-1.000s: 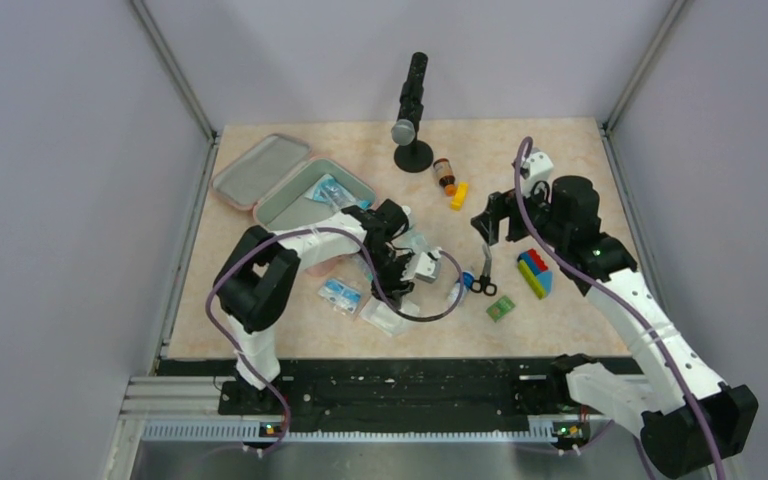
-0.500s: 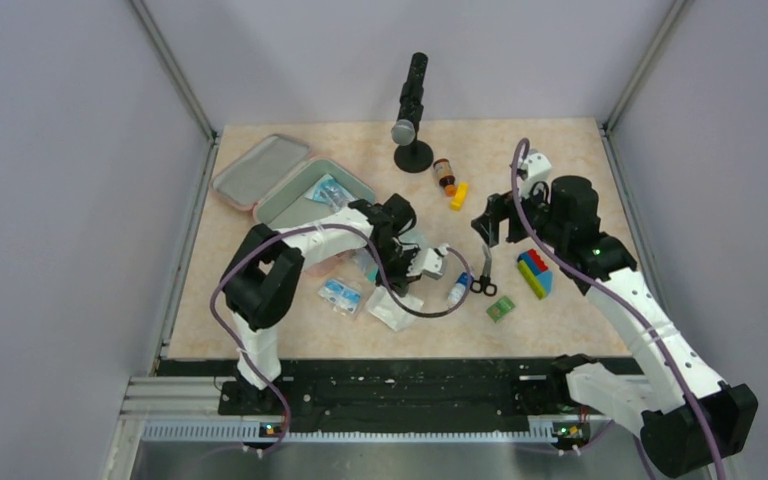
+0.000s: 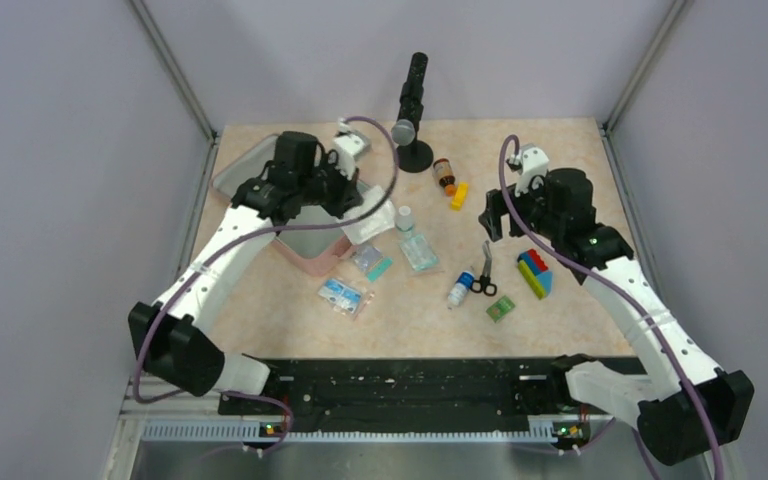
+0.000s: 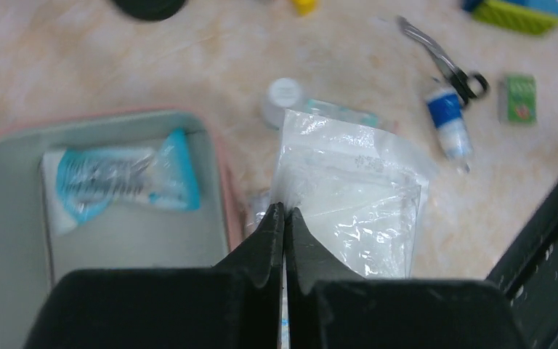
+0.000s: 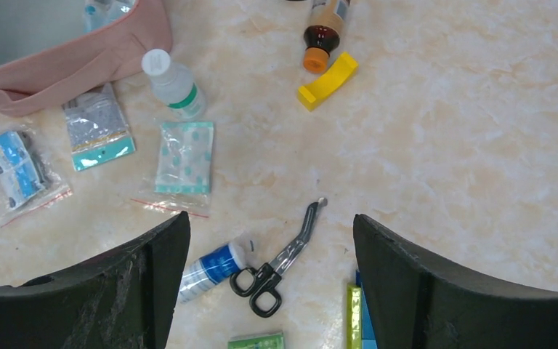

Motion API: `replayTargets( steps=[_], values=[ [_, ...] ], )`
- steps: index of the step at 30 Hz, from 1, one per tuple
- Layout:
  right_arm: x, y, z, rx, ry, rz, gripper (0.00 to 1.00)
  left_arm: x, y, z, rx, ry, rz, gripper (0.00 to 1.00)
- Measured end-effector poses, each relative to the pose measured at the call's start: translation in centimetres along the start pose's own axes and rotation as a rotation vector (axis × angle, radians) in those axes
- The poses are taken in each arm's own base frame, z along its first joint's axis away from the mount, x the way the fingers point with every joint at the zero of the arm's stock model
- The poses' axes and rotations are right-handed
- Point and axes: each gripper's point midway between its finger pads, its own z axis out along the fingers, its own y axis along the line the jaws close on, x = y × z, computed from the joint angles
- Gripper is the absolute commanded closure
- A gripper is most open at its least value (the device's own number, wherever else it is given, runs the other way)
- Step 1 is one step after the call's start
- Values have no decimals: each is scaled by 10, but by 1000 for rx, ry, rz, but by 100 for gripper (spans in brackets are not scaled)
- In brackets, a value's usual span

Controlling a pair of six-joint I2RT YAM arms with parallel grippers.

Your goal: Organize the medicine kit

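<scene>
1. The left gripper (image 4: 285, 218) was half open a second ago. Its jaws are now pressed together on the edge of a clear pouch (image 4: 349, 207) with white padding inside.
2. In that second the left arm has swung away from the loose items mid-table and carried the pouch up to the medicine kit (image 4: 131, 251).
3. I judge this as one more item on its way in. The pouch hangs ahead and to the right of the fingertips, still outside the pink rim, so it is not yet placed.
4. The kit lies below and to the left of the fingertips. It is open with its grey lining showing, and it holds one blue-and-white packet (image 4: 116, 178).
5. The right gripper (image 5: 269, 225) has barely moved. Its jaws stand wide apart and empty, with the scissors (image 5: 283, 254) right beneath them.
</scene>
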Motion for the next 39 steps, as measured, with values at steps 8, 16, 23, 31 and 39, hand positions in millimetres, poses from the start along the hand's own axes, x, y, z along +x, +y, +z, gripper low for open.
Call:
replayTargets(
  steps=[8,16,23,31,39],
  values=[
    [21,-14,17,57,93,-9,19,60,148,-56,-698,-82,-856,100],
    [20,-23,16,98,126,-34,19,116,192,6,-803,-16,-1435,100],
    [23,-29,16,125,142,-56,19,142,175,24,-916,37,-1694,100],
    [33,-29,12,123,187,-66,19,153,161,56,-969,56,-1832,100],
    [36,-29,11,122,197,-68,19,149,195,78,-1020,11,-1766,21]
  ],
)
